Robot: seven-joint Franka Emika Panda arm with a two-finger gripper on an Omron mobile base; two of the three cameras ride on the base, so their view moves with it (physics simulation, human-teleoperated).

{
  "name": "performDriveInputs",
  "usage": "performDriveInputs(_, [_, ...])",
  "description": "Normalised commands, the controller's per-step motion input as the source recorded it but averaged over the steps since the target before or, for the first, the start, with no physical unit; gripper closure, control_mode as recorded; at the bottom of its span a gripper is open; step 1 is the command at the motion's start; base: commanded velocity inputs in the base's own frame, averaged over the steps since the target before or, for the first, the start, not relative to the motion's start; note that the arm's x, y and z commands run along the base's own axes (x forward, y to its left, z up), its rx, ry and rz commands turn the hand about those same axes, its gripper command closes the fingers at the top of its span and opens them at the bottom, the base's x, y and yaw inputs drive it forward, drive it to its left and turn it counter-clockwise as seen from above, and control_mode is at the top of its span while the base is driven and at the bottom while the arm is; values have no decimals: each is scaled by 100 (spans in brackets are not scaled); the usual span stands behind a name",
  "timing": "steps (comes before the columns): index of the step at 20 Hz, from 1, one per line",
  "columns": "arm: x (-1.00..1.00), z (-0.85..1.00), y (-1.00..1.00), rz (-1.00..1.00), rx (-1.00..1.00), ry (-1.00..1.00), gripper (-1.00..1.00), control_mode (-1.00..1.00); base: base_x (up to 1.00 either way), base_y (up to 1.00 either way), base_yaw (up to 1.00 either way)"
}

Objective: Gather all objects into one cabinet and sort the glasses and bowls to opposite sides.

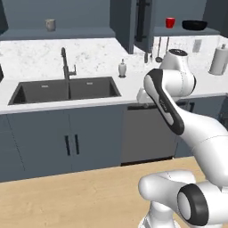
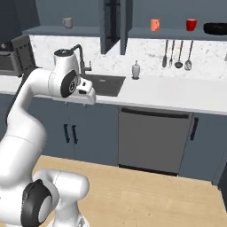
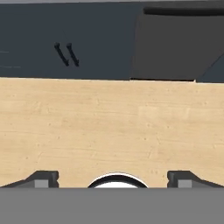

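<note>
In the open slate-blue cabinet (image 2: 177, 33) on the right, an orange cup (image 2: 154, 25), a red cup (image 2: 191, 25) and a wide black bowl (image 2: 216, 28) stand in a row on the shelf. The red cup (image 1: 170, 22) and bowl (image 1: 194, 25) also show from the left. A greyish-tan cup (image 2: 67, 22) (image 1: 50, 24) stands alone on the shelf of the left cabinet. My gripper (image 3: 113, 180) is open with nothing between its fingertips (image 3: 43, 179). It hangs in front of the counter edge, pointing down at the wooden floor, far below the shelves.
A black double sink (image 1: 67, 89) with a tall tap, a white soap bottle (image 1: 122, 69) and a paper towel roll (image 1: 218, 60) are on the white counter. Long-handled utensils (image 2: 177, 55) hang on the wall. Cabinet doors (image 1: 142, 22) stand open, edge-on, between the shelves.
</note>
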Motion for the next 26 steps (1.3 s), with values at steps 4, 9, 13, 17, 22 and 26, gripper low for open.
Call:
performDriveInputs(4, [0,0,0,0,0,0,-100,100,4,99,4])
performDriveInputs(9, [0,0,0,0,0,0,-100,100,74,77,0])
performDriveInputs(13, [0,0,0,0,0,0,-100,100,100,1,0])
performDriveInputs(17, [0,0,0,0,0,0,-100,100,96,3,0])
performDriveInputs(22, [0,0,0,0,0,0,-100,100,29,43,0])
performDriveInputs(26, [0,0,0,0,0,0,-100,100,74,21,3])
